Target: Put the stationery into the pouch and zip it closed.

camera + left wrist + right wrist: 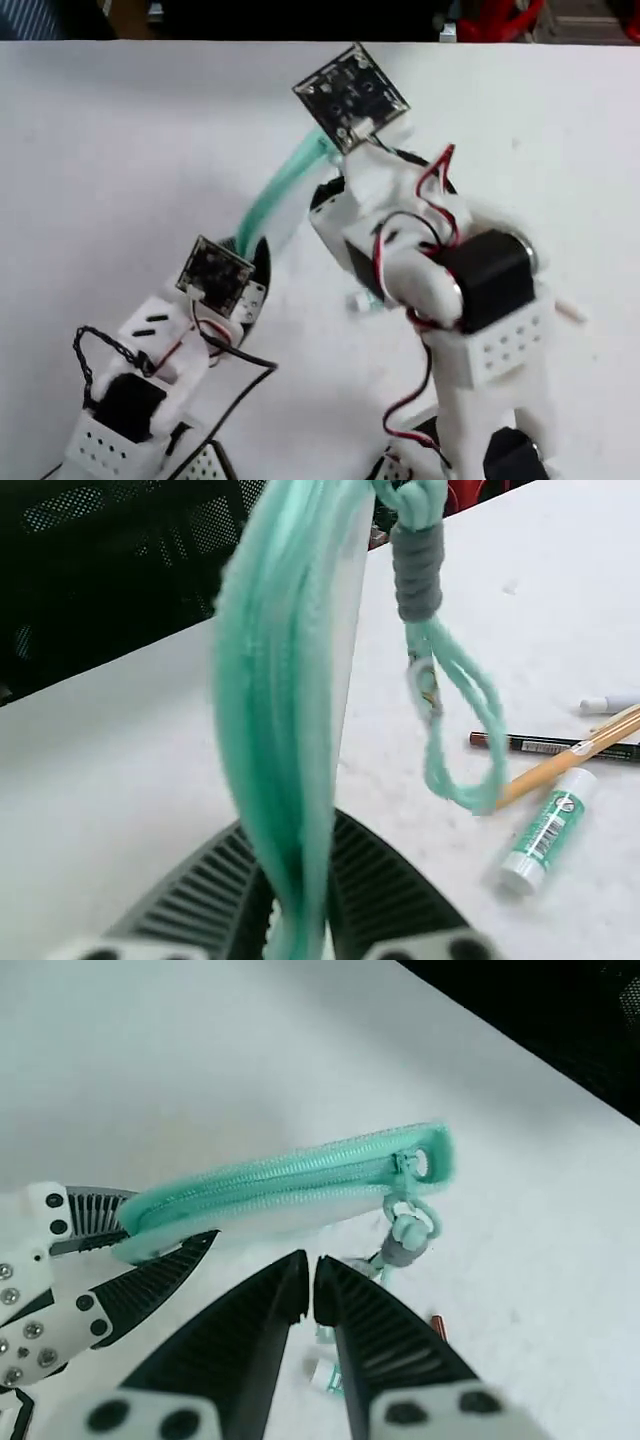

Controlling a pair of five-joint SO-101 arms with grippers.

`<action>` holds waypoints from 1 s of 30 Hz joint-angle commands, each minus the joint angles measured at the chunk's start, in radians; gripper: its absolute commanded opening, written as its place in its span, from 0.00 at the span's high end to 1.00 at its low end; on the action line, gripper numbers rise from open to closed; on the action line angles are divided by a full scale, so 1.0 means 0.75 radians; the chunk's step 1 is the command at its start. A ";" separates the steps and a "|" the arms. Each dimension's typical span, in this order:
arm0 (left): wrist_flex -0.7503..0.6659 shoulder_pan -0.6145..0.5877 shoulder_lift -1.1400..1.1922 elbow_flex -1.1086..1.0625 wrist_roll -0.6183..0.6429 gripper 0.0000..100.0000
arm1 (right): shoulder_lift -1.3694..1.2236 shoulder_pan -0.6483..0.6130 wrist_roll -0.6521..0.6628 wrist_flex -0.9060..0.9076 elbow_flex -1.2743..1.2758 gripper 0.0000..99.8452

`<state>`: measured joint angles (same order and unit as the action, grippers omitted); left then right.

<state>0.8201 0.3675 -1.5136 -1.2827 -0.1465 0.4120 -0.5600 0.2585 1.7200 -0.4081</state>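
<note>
Pouch (275, 200) held up off the table, stationery lying outside it

The mint green pouch hangs in the air between the two arms, above the white table (120, 150). The left gripper (295, 880) is clamped on one end of it, with the fabric pinched between its black fingers. From there the pouch rises edge-on toward the right arm.

The zip slider (410, 1165) sits at the pouch's free end. The zip looks shut along the stretch that shows. A green cord zip pull (450, 710) with a grey bead (418, 570) dangles from the slider in a loop.

The right gripper (312, 1265) hovers just beside the pouch's lower edge, near the dangling cord. Its fingers are almost together, and nothing shows between them.

On the table beyond the pouch lie a glue stick (545, 830), a wooden pencil (570, 760) and a dark pen (555, 745). The three are close together, and the pencil crosses the pen.
</note>
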 commanded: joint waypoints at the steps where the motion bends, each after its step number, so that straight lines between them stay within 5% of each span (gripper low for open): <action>1: 0.006 0.021 0.013 0.088 0.006 0.98 | -0.050 0.038 -0.006 0.007 -0.037 0.98; 11: -0.045 -0.249 0.015 0.082 0.182 0.98 | -0.026 0.075 -0.006 -0.007 -0.039 0.98; 18: -0.047 -0.154 0.015 0.035 0.135 0.98 | -0.026 0.069 0.004 -0.169 0.090 0.75; 30: -0.045 -0.154 0.015 0.029 0.135 0.98 | -0.028 -0.048 0.098 -0.533 0.325 0.77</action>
<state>0.8155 0.2417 -1.5136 -1.2827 -0.0345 0.3690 -0.5600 0.3184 1.3871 -0.1565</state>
